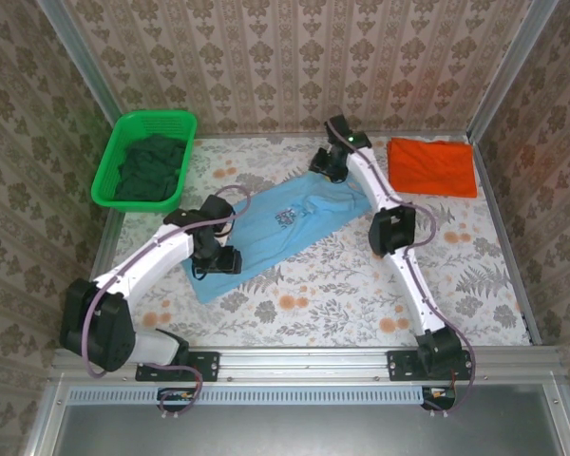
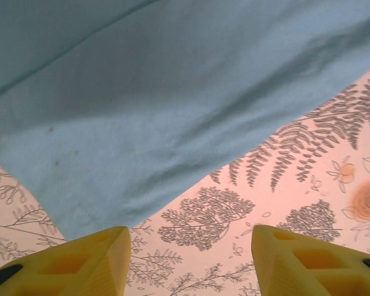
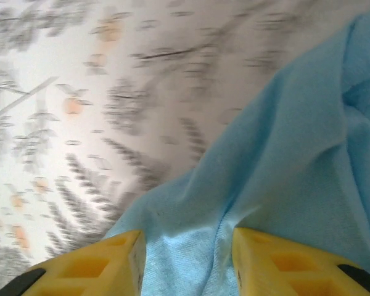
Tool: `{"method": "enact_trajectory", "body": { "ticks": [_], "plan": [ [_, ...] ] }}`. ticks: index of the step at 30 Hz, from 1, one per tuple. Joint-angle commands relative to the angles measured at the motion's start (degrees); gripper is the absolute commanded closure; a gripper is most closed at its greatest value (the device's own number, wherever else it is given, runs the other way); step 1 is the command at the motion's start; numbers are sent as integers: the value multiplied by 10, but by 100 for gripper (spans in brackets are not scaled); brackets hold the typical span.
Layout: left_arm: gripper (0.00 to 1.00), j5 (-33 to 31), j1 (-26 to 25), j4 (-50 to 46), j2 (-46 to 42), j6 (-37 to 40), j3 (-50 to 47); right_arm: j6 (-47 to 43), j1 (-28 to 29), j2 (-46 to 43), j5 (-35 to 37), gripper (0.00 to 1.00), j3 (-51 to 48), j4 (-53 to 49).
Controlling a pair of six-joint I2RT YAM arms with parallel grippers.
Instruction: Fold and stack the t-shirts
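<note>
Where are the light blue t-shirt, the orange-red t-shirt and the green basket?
light blue t-shirt [image 1: 283, 233], top external view, middle of the cloth, just beside its chest print.
orange-red t-shirt [image 1: 433, 167], top external view, middle of the cloth.
green basket [image 1: 108, 161], top external view, its left wall.

Light blue t-shirt [image 1: 266, 237], small chest print up, laid diagonally mid table [image 1: 342, 280]; orange-red t-shirt [image 1: 432, 166] folded, far-right corner.

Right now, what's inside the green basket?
A crumpled heap of dark green cloth fills the green basket. It covers the basket's floor, so anything beneath it can't be seen.
</note>
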Motion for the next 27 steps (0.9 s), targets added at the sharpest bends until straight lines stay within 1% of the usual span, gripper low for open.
{"method": "enact_trajectory", "body": {
  "ticks": [1,3,5,10,13,17,21,23,25,27],
  "plan": [
    [45,45,-20,16,20,8,-13,14,13,29,-44,52,39,14],
    [45,53,-33,30,53,11,-8,5,14,13,-49,49,39,29],
    [45,65,-38,49,94,8,-1,-19,12,-17,-38,44,40,24],
    [45,76,-58,91,177,4,12,-57,-20,-108,-17,36,42,-35],
    [45,96,-71,105,224,8,24,-88,-44,-159,14,33,76,-112],
    [45,132,-101,129,263,9,42,-121,-74,-240,65,31,85,-230],
    [45,173,-137,165,295,-15,73,-149,-83,-305,121,30,85,-345],
    [45,189,-160,174,319,-25,99,-163,-86,-331,137,30,85,-397],
    [45,205,-182,173,348,-30,140,-172,-88,-351,150,30,85,-432],
    [44,209,-209,168,377,-36,183,-180,-95,-391,144,29,50,-433]
  ]
}}
